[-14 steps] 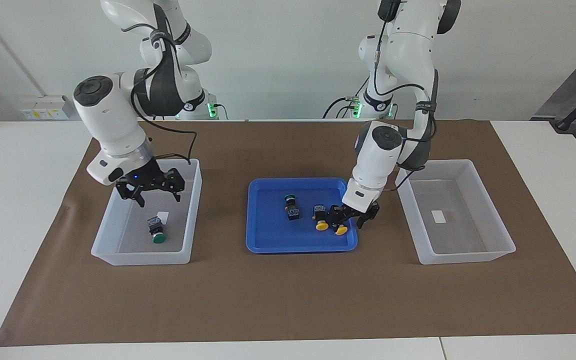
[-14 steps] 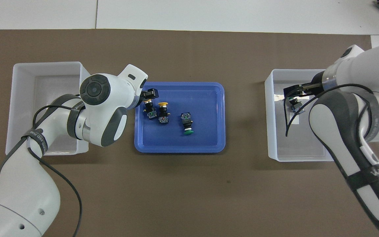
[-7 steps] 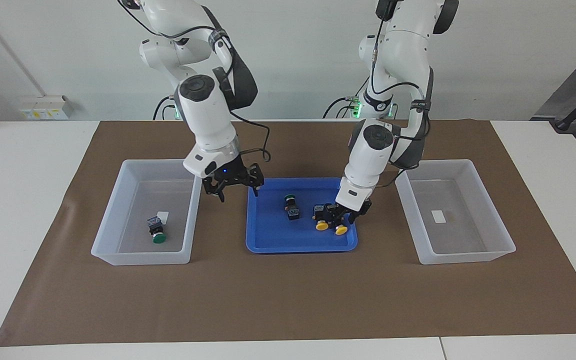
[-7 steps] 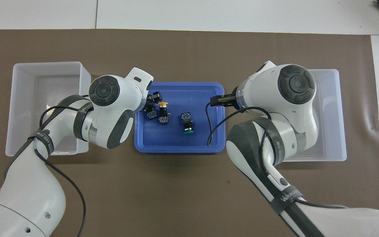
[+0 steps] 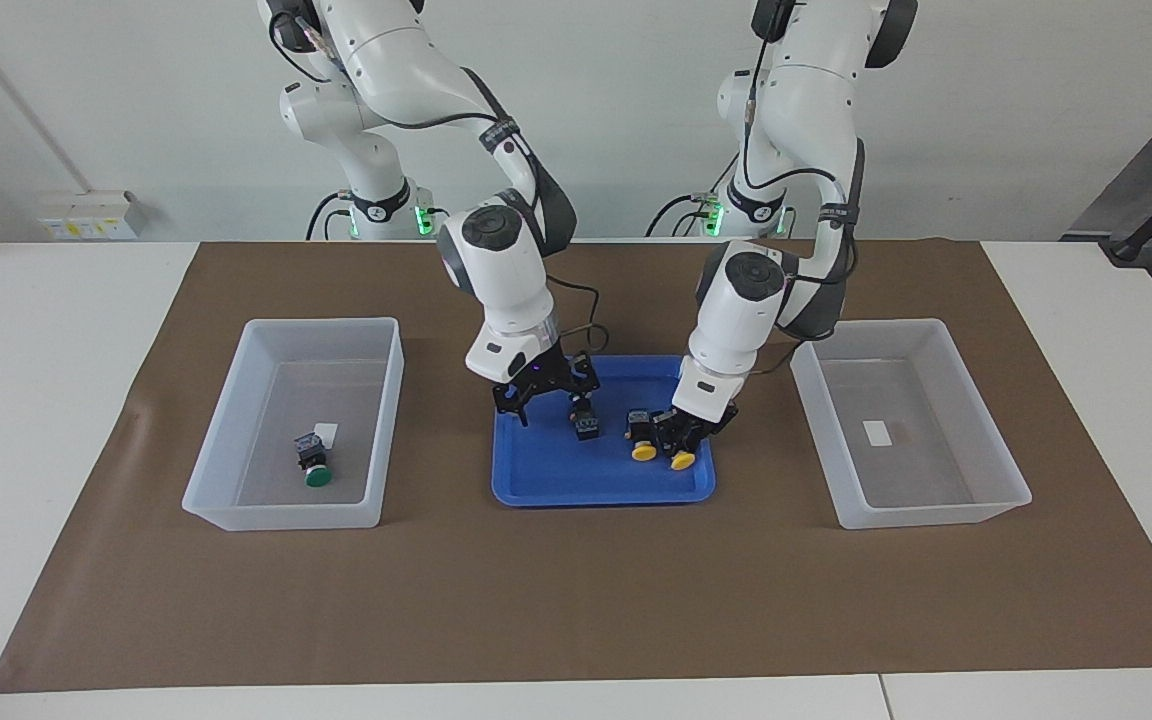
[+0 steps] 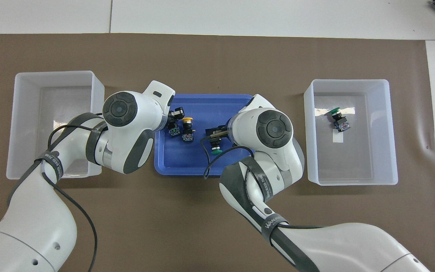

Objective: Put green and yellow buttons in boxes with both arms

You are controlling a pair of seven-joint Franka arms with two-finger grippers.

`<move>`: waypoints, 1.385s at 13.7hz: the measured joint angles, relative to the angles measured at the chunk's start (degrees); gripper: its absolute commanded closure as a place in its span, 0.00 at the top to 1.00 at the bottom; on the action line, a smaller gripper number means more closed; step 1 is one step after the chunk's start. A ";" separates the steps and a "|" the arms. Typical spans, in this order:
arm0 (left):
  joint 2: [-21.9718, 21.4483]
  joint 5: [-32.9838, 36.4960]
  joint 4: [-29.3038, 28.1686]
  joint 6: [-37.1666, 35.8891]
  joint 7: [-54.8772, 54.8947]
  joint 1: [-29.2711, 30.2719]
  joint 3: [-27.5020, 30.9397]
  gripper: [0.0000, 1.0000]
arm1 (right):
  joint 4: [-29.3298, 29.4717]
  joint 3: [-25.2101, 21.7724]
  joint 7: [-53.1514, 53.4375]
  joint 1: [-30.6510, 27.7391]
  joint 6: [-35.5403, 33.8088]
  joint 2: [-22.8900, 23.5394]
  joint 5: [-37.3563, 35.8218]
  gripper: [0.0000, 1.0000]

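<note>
Two yellow buttons [image 5: 644,450] lie side by side in the blue tray [image 5: 556,480]. My left gripper [image 5: 691,432] is down in the tray, with its fingers drawn in on the black body of the yellow button [image 5: 681,460] at the left arm's end of the pair. In the overhead view the left gripper [image 6: 173,121] hides that button's cap. My right gripper [image 5: 548,400] hangs open over the tray, just above a green button [image 5: 586,422] whose cap [image 6: 215,152] shows under it. Another green button [image 5: 314,462] lies in the box [image 5: 281,515] at the right arm's end.
The box [image 5: 936,515] at the left arm's end holds only a small white label. A brown mat [image 5: 576,600] covers the table under the tray and both boxes.
My right arm swung from over its box, where the green button stayed, to over the tray. My left gripper's fingers closed in on the yellow button.
</note>
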 measured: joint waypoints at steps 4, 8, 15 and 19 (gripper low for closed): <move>-0.05 0.00 -1.09 2.06 -1.42 0.00 -0.01 0.00 | -0.17 -0.02 0.03 1.98 4.11 4.14 -0.06 0.00; -0.05 0.00 -0.63 1.67 -1.73 0.06 0.20 0.00 | -0.07 -0.22 0.03 1.90 3.64 3.95 -0.07 0.00; -1.68 0.02 11.38 -14.30 -0.31 5.18 0.73 0.00 | 6.90 -1.62 -2.11 -6.83 -15.84 -5.09 -0.16 0.00; -3.64 -1.11 15.11 -24.07 14.14 14.34 0.69 0.00 | 7.13 -1.76 -18.84 -18.91 -25.28 -11.24 -0.18 0.00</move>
